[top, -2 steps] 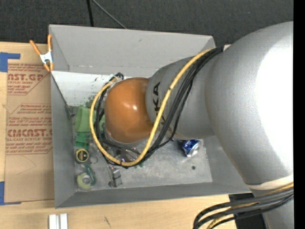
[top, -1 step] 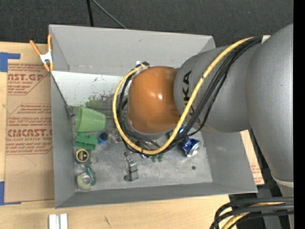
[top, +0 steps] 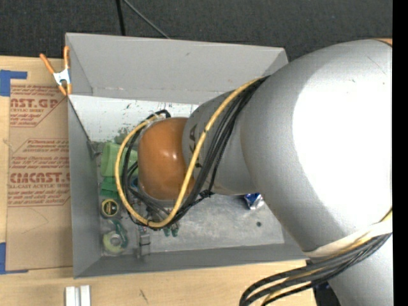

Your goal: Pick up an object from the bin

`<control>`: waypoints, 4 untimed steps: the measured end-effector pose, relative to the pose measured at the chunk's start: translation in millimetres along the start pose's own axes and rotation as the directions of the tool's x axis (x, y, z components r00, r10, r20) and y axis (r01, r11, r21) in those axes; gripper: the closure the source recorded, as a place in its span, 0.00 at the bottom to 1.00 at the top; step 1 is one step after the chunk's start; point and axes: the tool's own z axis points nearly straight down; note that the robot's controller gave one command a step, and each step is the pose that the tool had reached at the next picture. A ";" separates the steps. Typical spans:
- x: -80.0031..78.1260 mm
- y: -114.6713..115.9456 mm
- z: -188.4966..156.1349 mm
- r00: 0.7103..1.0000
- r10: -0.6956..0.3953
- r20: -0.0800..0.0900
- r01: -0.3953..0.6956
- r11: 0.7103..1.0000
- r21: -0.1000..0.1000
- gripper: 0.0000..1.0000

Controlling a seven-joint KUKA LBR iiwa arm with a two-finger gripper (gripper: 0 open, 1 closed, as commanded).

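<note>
A small grey part of my gripper [top: 143, 241] pokes out under the arm's orange cover, low over the bin's front left corner. Just left of it lies a pale green ring-shaped thing [top: 115, 241]. Behind that sits a small round black and yellow thing [top: 109, 207]. A green blocky thing [top: 112, 160] and a yellow-green piece [top: 108, 186] lie along the left wall. Small dark green bits [top: 169, 230] show to the right of the gripper.
The arm and its orange cover with looped yellow and black cables hide the middle of the bin. A small blue and white thing [top: 253, 201] lies on the floor at the front right, beside the arm.
</note>
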 end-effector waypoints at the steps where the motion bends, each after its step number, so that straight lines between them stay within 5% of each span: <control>1: -19.0 -1.5 -74.5 0.995 -0.098 0.014 0.098 0.995 0.001 0.00; 2: 0.0 38.5 -7.6 0.967 0.256 0.001 -0.256 0.967 0.000 0.00; 3: -3.0 37.7 -10.9 0.966 0.258 0.008 -0.258 0.966 -0.002 1.00; 4: -23.3 38.6 -136.9 0.971 0.240 0.013 -0.240 0.971 -0.006 1.00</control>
